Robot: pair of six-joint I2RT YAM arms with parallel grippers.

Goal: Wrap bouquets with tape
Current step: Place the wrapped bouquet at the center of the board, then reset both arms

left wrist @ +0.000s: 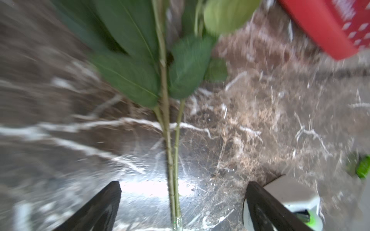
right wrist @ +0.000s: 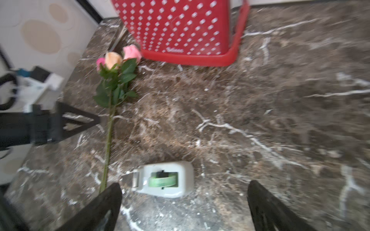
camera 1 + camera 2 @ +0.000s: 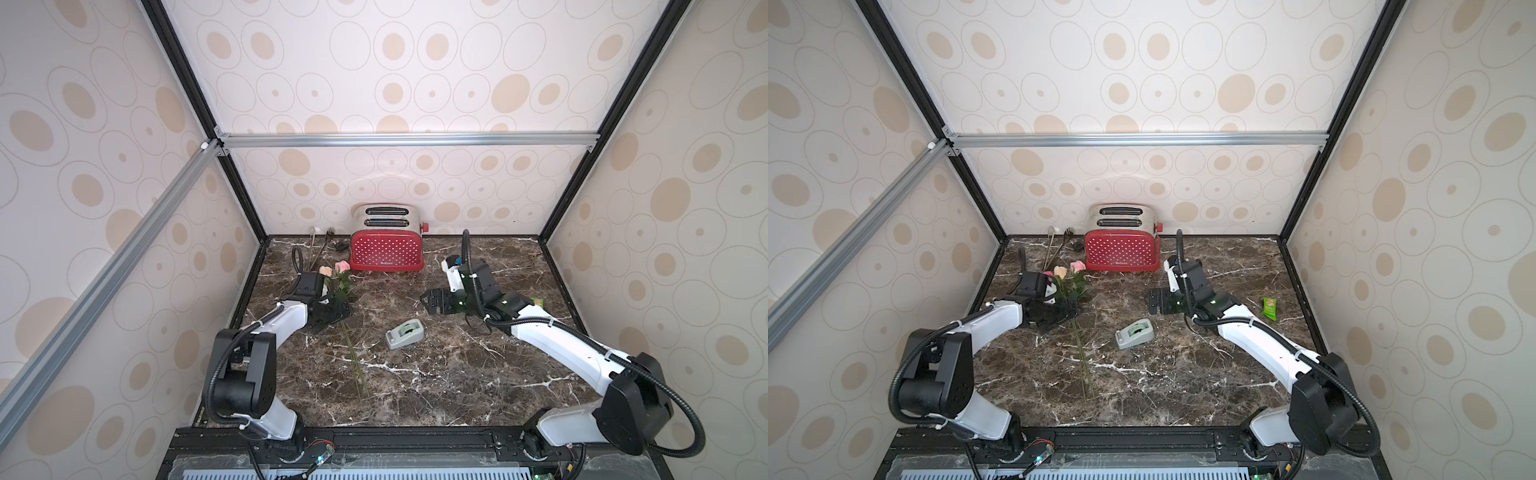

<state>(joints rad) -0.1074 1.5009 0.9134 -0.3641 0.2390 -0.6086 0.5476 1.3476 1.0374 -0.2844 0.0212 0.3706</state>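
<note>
While both arms hang low over the marble table (image 3: 457, 374), neither holds anything. The left gripper (image 1: 183, 186) has its fingers spread wide, one on each side of the stems (image 1: 172, 160). The stems run between the fingers and touch neither. The bouquets (image 2: 114, 80) lie flat as one bunch. Their pink and peach blooms lie beyond the left gripper's fingertips, toward the red toaster (image 3: 386, 249), and the stem ends trail back past its wrist. The right gripper (image 2: 184, 188) is likewise spread and empty. The tape dispenser (image 2: 166, 179) stands on the table just ahead of its fingertips, on the side facing the left gripper and just beside the stems. A green packet (image 3: 1269, 308) lies to the right of the right gripper, well apart.

No band of tape can be made out on the stems, so the binding step is judged to be pending. The next move probably calls for the left fingers to close on the gathered stems below the leaves. The right gripper would then come down on the dispenser's free tape end without knocking the light housing aside.
</note>
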